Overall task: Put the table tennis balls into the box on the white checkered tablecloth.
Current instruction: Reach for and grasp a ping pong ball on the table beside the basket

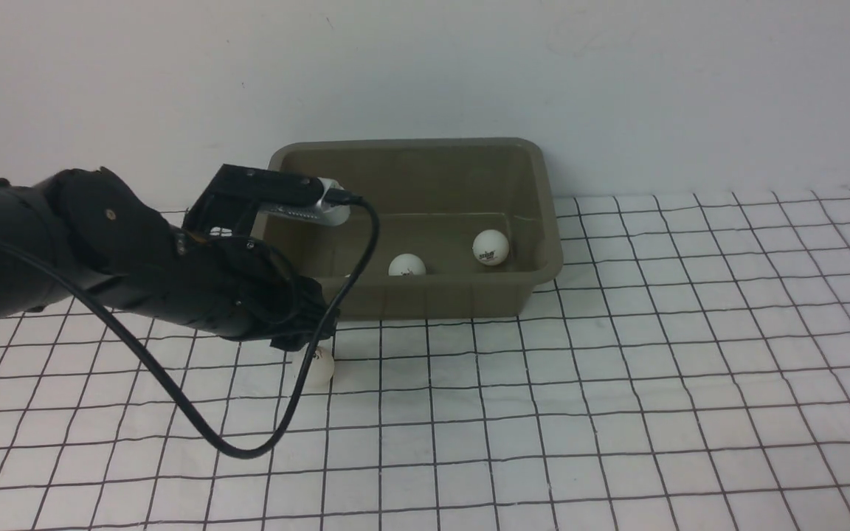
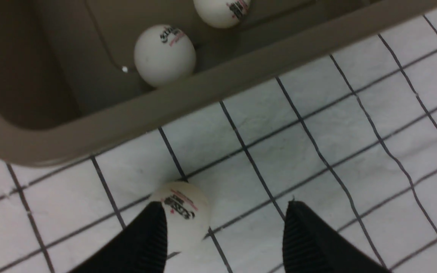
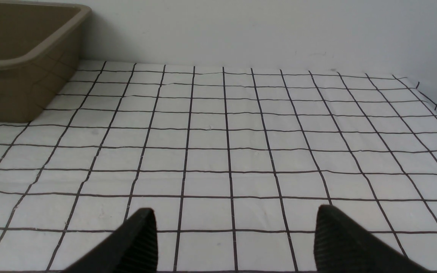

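The olive-grey box [image 1: 410,144] stands at the back of the white checkered tablecloth [image 1: 617,369], with two table tennis balls [image 1: 491,247] [image 1: 406,265] lying in it. A third ball [image 1: 319,366] rests on the cloth just in front of the box's near-left corner. My left gripper [image 1: 311,346] hangs over this ball. In the left wrist view the ball [image 2: 182,214] lies on the cloth below one finger [image 2: 146,239], and the other finger [image 2: 309,235] stands well apart, so the left gripper [image 2: 224,206] is open. My right gripper [image 3: 236,210] is open over bare cloth and is not in the front view.
The left arm's black cable [image 1: 196,420] loops down onto the cloth in front of the ball. A white wall [image 1: 617,88] runs directly behind the box. The box's corner [image 3: 25,57] shows at the far side of the right wrist view.
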`<action>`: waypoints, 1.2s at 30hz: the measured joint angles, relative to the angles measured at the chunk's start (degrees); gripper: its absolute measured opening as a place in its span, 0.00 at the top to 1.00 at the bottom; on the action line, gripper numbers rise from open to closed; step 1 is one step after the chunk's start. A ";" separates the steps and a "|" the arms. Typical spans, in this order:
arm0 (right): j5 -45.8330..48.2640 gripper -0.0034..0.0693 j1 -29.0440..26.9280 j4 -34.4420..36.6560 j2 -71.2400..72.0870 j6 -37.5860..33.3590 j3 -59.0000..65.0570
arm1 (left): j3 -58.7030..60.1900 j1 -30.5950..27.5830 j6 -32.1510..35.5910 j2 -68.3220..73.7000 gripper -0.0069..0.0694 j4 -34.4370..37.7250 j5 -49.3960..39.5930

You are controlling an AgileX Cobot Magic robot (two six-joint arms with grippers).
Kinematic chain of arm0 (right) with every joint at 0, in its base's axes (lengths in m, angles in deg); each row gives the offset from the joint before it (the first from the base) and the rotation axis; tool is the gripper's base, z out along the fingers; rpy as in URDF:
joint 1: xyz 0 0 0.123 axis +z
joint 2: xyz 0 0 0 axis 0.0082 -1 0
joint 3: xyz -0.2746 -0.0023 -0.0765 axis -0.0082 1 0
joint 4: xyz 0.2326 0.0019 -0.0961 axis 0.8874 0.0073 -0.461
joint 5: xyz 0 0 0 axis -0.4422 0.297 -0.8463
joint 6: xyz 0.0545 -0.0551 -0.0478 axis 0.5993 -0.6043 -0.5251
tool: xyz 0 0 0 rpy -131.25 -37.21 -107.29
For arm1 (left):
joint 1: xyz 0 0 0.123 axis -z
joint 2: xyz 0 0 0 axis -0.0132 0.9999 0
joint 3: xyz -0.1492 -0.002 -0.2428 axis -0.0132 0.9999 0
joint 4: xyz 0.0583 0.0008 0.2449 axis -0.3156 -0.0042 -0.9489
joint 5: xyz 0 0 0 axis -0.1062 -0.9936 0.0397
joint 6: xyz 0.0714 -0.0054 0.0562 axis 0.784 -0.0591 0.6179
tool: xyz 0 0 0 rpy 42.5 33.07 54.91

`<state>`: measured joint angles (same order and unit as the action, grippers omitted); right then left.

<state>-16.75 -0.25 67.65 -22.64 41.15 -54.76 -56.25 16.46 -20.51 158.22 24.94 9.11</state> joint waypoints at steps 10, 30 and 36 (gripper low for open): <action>0.00 0.26 0.00 0.00 0.00 0.00 0.00 | 4.98 0.65 0.39 1.53 0.41 0.22 8.73; 0.00 0.26 0.00 0.00 0.00 0.00 0.00 | 7.40 5.30 1.40 8.57 0.19 1.66 19.29; 0.00 0.26 0.00 0.00 0.00 0.00 0.00 | 7.40 6.26 1.47 11.88 0.20 2.03 22.63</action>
<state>-16.75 -0.25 67.65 -22.64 41.15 -54.76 -48.86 22.73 -19.05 170.10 26.97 31.74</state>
